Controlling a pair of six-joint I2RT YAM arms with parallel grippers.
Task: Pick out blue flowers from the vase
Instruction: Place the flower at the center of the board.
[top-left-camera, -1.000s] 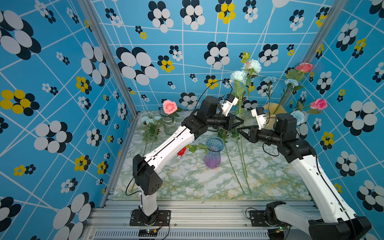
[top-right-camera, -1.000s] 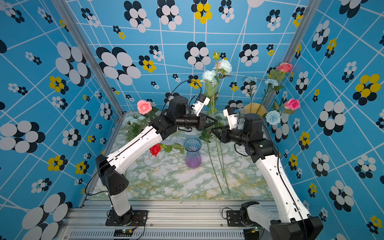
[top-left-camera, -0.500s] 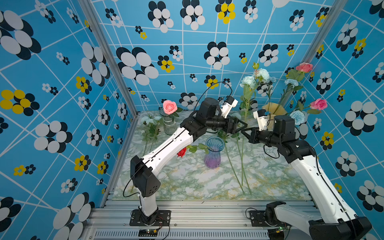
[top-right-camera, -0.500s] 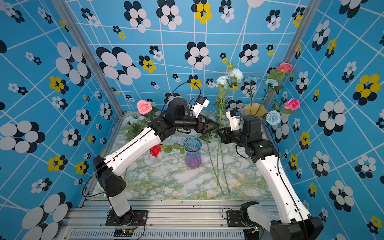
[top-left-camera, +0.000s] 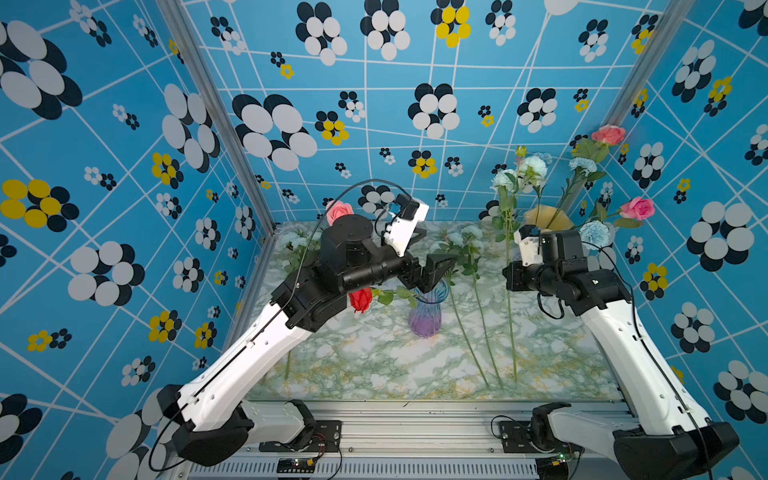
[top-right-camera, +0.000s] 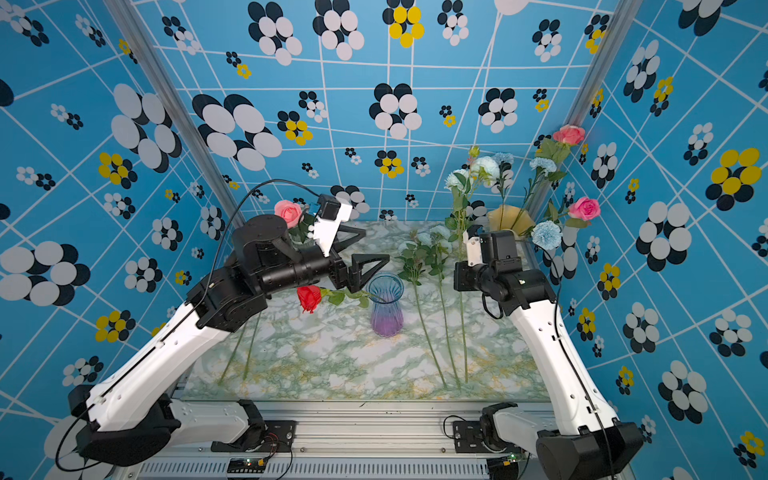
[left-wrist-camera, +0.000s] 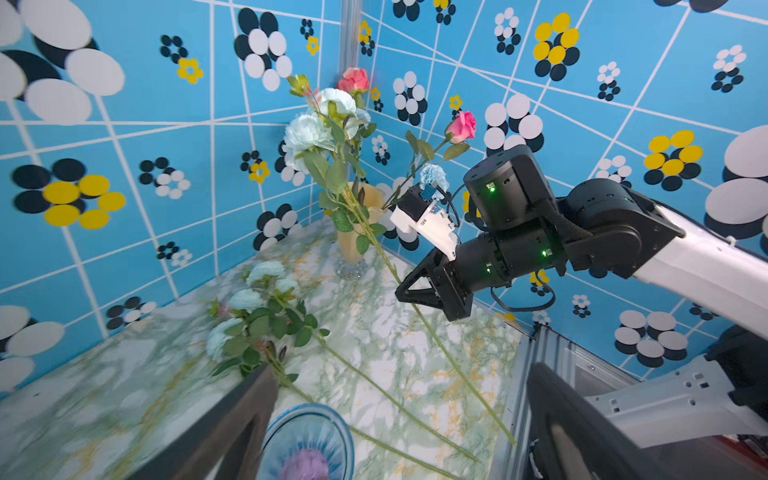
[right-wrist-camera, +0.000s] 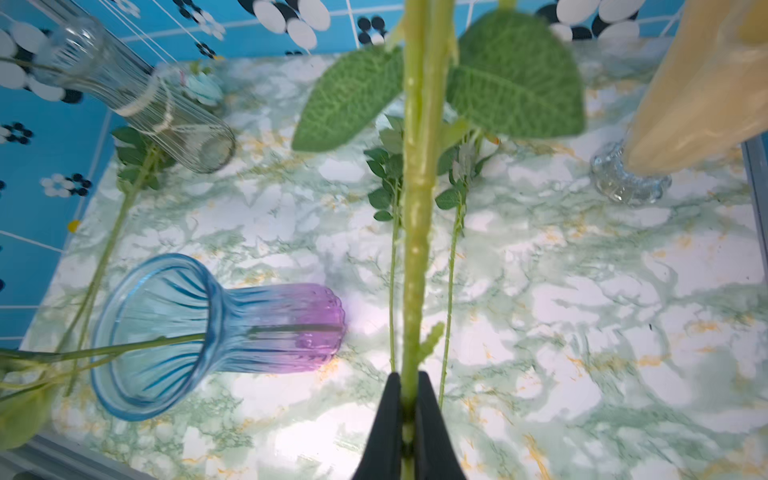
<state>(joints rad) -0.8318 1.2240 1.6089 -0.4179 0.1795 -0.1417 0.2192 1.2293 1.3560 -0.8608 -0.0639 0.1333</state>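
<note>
The blue-and-purple glass vase (top-left-camera: 424, 311) (top-right-camera: 386, 305) (right-wrist-camera: 216, 328) stands mid-table with a red rose (top-left-camera: 360, 299) leaning out to its left. My left gripper (top-left-camera: 432, 251) (left-wrist-camera: 399, 436) hovers open high above the vase rim (left-wrist-camera: 307, 444), nothing between its fingers. To the right of the vase my right gripper (top-left-camera: 508, 272) (right-wrist-camera: 409, 399) is shut on the green stem (right-wrist-camera: 415, 208) of a spray of blue flowers (top-left-camera: 519, 170) (top-right-camera: 473, 170) (left-wrist-camera: 320, 120), held upright. Other blue flowers (top-left-camera: 465, 241) (top-right-camera: 428, 245) lie on the table between vase and right arm.
A yellow vase (top-left-camera: 544, 218) in the back right corner holds pink roses and blue carnations (top-left-camera: 594, 235). A clear glass vase (right-wrist-camera: 137, 99) with a pink rose (top-left-camera: 338, 212) stands at the back left, more stems lying beside it. Patterned walls enclose three sides.
My left gripper has opened, let go of the blue flower stem and drawn back over the vase. The right gripper, shut on that stem, has carried the spray to the right.
</note>
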